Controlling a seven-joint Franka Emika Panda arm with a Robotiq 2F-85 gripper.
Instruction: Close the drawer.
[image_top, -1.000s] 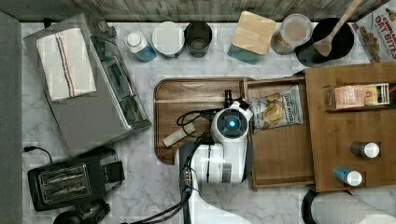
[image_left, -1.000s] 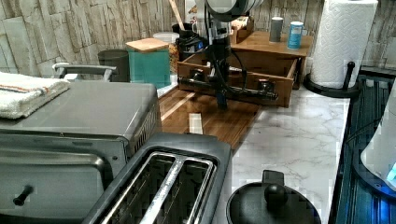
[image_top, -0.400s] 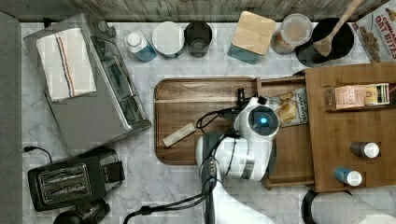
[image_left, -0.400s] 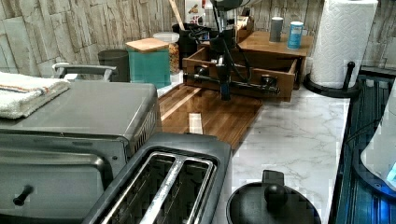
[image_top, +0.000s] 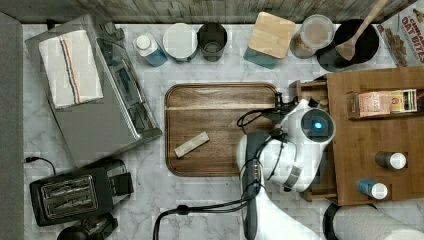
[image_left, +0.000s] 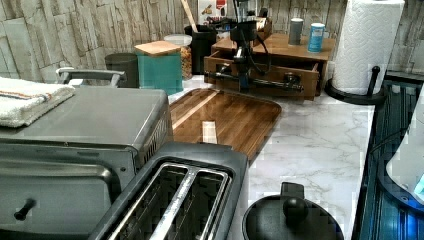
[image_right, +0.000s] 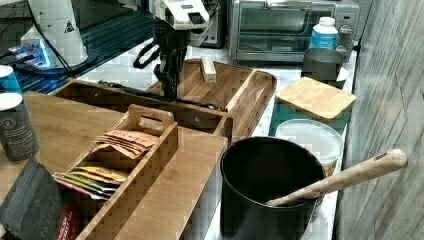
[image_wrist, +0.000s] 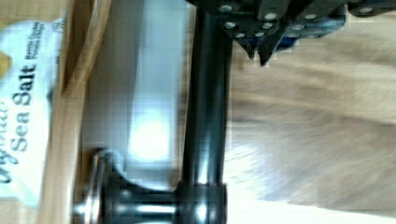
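The drawer (image_top: 306, 89) is a brown wooden box sticking a short way out from under the cabinet top (image_top: 375, 125); my arm covers most of it in the top view. Its front panel (image_left: 270, 74) carries a black bar handle (image_wrist: 205, 93). My gripper (image_wrist: 258, 55) is shut, its tips beside the bar on the tray side. In the left view the gripper (image_left: 243, 80) hangs straight down at the drawer front. The right view has the gripper (image_right: 170, 87) at the far edge of the drawer (image_right: 200, 119). A white sea salt bag (image_wrist: 18, 107) lies inside.
A dark rounded wooden tray (image_top: 220, 105) with a small wooden block (image_top: 191, 144) lies just before the drawer. Bottles (image_top: 390, 160) and a tea-bag box (image_top: 382, 102) stand on the cabinet top. A toaster oven (image_top: 95, 95), toaster (image_top: 75, 192), canisters (image_top: 272, 40), pot (image_right: 270, 185) and paper towel roll (image_left: 367, 40) surround them.
My arm has moved toward the top view's right, and the drawer has slid in under the cabinet top with it. The snack bag inside has gone from the top view.
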